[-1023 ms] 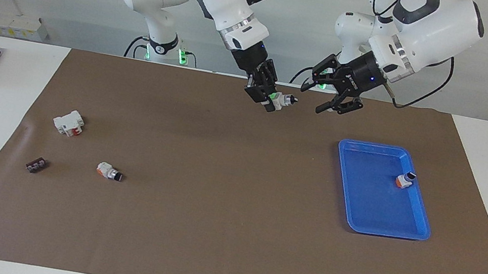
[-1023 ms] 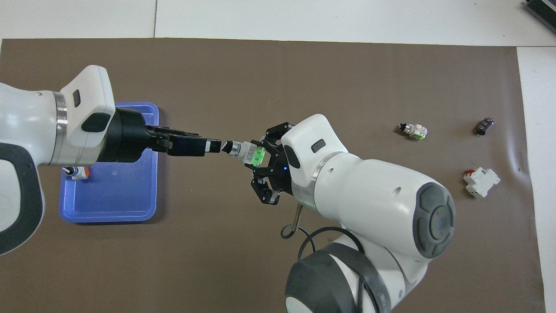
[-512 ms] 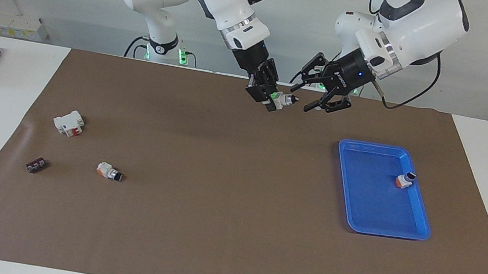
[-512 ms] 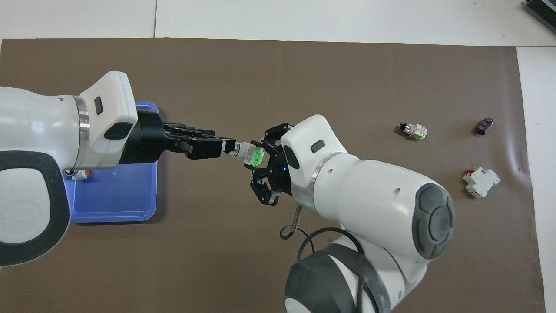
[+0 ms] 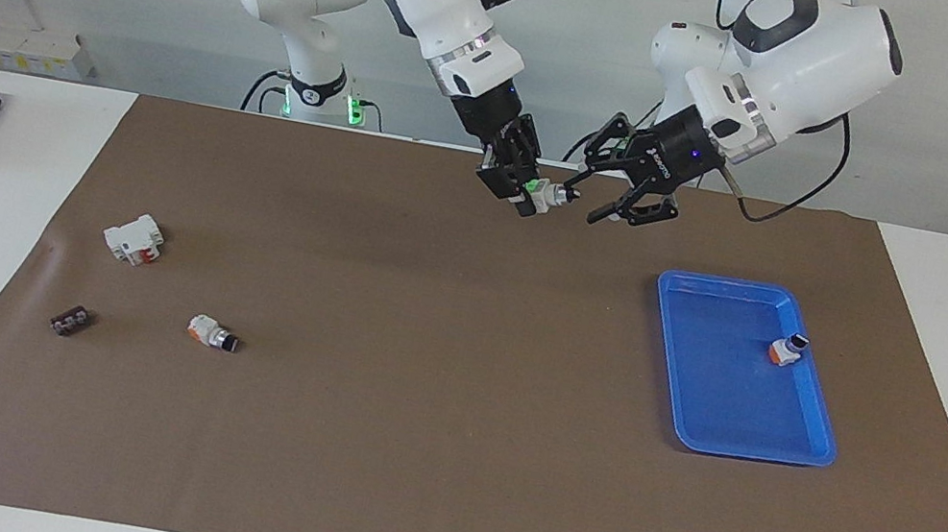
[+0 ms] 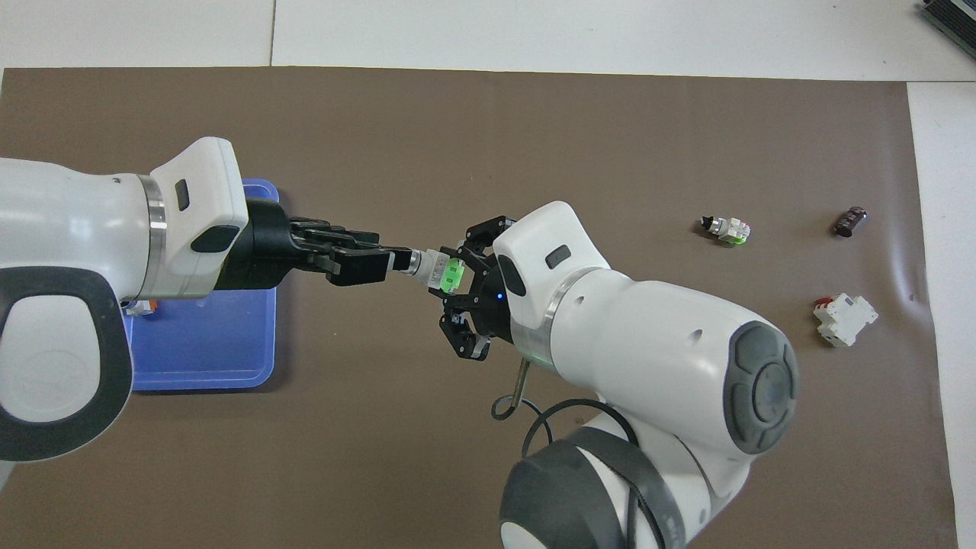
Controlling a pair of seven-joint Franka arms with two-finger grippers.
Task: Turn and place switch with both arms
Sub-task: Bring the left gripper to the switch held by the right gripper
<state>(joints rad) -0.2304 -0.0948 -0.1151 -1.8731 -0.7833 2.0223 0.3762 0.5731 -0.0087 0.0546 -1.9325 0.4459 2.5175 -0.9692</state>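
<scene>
The switch (image 5: 545, 191) (image 6: 436, 267) hangs in the air over the mat, near its middle. My right gripper (image 5: 526, 191) (image 6: 456, 276) is shut on its bright green block end. The white-silver middle and the knob point toward the left arm. My left gripper (image 5: 582, 204) (image 6: 395, 261) has come in slanting downward from the tray's end of the table. Its fingers stand on either side of the black knob tip, still apart, and in the overhead view they hide the knob.
A blue tray (image 5: 724, 287) (image 6: 229, 358) lies toward the left arm's end and holds an orange-ended switch (image 5: 786, 348). Toward the right arm's end lie another small switch (image 5: 211, 333) (image 6: 726, 229), a white blocky part with red (image 5: 134, 237) (image 6: 844, 320) and a small dark part (image 5: 68, 320) (image 6: 850, 221).
My left gripper has moved in toward the held switch, from short of the knob to around it, and its fingers have narrowed. The right gripper and the switch have stayed put.
</scene>
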